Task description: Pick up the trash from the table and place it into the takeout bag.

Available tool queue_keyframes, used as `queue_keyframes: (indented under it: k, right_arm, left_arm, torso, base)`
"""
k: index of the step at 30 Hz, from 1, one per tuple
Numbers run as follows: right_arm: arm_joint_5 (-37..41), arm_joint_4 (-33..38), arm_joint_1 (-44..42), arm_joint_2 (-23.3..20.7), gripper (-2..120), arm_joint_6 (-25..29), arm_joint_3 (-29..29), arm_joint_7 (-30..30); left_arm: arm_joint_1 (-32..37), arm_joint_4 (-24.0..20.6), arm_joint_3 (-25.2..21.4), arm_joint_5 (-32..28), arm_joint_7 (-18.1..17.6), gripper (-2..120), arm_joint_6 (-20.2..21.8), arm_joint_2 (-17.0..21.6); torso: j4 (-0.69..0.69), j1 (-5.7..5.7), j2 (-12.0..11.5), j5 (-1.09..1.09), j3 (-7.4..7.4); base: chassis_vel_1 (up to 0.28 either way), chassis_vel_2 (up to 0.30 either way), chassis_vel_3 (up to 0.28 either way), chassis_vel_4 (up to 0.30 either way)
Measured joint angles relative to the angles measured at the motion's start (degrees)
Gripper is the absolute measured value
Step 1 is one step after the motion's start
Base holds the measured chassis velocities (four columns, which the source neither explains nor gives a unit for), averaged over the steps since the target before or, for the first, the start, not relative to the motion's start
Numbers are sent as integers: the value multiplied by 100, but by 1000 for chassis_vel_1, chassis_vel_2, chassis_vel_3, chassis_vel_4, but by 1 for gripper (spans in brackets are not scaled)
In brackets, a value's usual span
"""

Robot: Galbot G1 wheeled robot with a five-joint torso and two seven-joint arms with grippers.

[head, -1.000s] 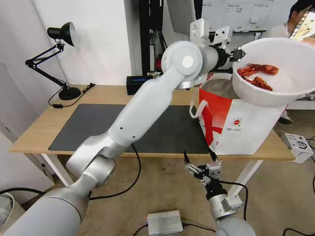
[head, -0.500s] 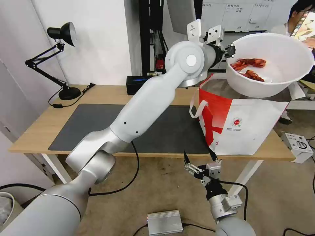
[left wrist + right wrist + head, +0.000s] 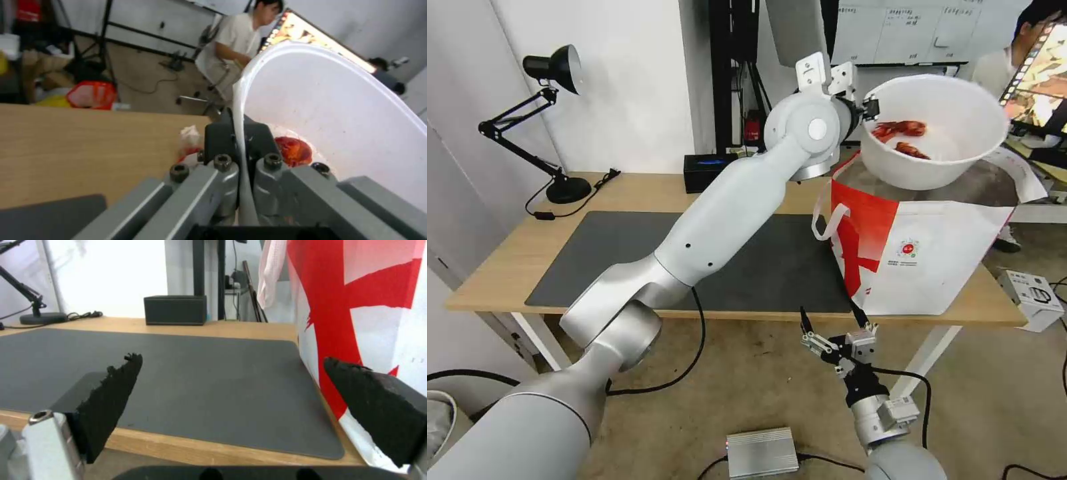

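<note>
Right pincer [image 3: 835,319], nearest the camera at 6 o'clock in the head view, is held level in front of the front edge of the surface [image 3: 507,267], a little above its height, with its two black fingers [image 3: 111,396] spread wide and nothing between them. Beyond it the dark grey mat [image 3: 627,247] covers the middle of the surface. At 3 o'clock on the mat's far end stands the takeout bag [image 3: 920,260], its red side panel facing the mat and its mouth open upward. Left arm reaches across the surface toward 1 o'clock; the left pincer [image 3: 870,109] is closed on the rim of the white bowl [image 3: 954,153], one finger outside the wall and one inside. The bowl extends from the pincer toward 3 o'clock, tilted, held above the bag's mouth, with red shells [image 3: 902,131] lying inside near the gripped edge. Farther back, the black tissue box [image 3: 710,170] sits at 12 o'clock and the desk lamp [image 3: 540,120] at 10 o'clock.
</note>
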Motion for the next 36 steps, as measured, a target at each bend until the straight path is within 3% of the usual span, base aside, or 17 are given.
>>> queue_keyframes:
  k: [22, 29, 30, 36]
  right_arm:
    - [0, 0, 0, 0, 100, 0, 0, 0]
    - [0, 0, 0, 0, 100, 0, 0, 0]
    - [0, 0, 0, 0, 100, 0, 0, 0]
    - [0, 0, 0, 0, 100, 0, 0, 0]
  left_arm:
    - [170, -179, 528, 383, -533, 0, 147, 0]
    - [135, -185, 609, 411, -580, 15, 177, -2]
    - [146, -191, 634, 411, -581, 25, 188, -2]
    - [178, -201, 649, 412, -569, 44, 198, -2]
  torso:
    - [0, 0, 0, 0, 0]
    - [0, 0, 0, 0, 0]
    - [0, 0, 0, 0, 0]
    - [0, 0, 0, 0, 0]
  base:
    - [0, 0, 0, 0]
    - [0, 0, 0, 0]
    - [0, 0, 0, 0]
    - [0, 0, 0, 0]
